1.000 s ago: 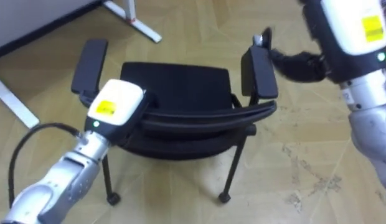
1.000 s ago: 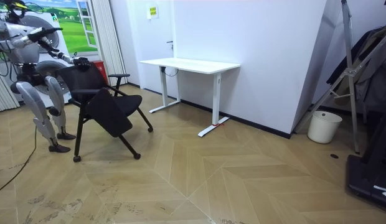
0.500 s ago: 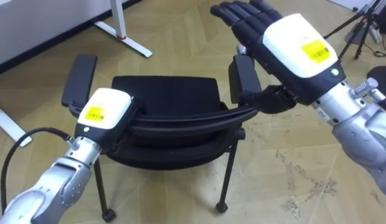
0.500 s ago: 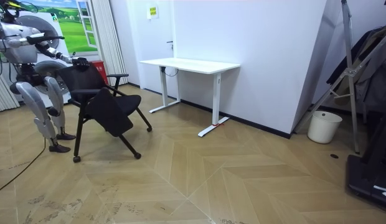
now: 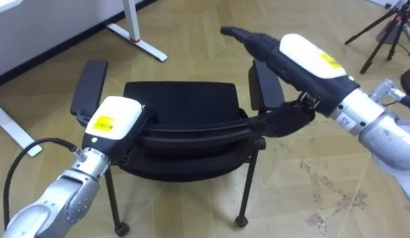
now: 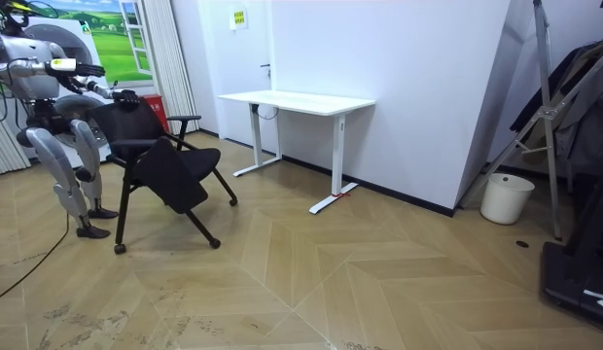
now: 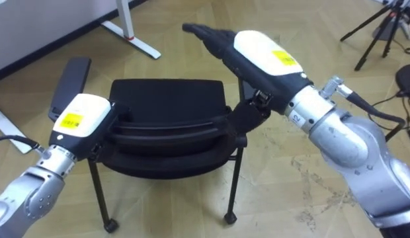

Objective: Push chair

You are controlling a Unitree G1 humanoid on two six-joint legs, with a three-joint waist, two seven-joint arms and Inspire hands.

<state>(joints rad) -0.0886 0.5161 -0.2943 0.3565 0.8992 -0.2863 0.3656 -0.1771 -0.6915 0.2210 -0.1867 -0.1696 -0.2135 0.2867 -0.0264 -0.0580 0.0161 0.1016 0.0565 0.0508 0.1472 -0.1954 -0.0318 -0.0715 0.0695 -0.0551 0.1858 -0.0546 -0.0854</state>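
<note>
A black chair with two armrests stands before me, its backrest (image 5: 192, 130) nearest and its seat (image 5: 182, 98) beyond. My left hand (image 5: 114, 121) lies on the backrest's left end, below the left armrest (image 5: 88, 86). My right hand (image 5: 304, 58) is open above the right armrest (image 5: 264, 86), turned edge-on. Its straight fingers (image 5: 235, 33) point away over the seat, and its thumb hangs down against the backrest's right end. In the room view I stand upright behind the chair (image 6: 156, 151), arms stretched to it.
A white desk (image 6: 297, 100) stands at the wall beyond the chair, its foot (image 5: 135, 38) on the floor ahead. Another white foot (image 5: 10, 122) lies at my left. Stand legs (image 5: 383, 26) and a white bucket (image 6: 506, 197) are off to the right.
My right hand has turned edge-on and sunk toward the backrest's right end. The left hand has stayed on the backrest.
</note>
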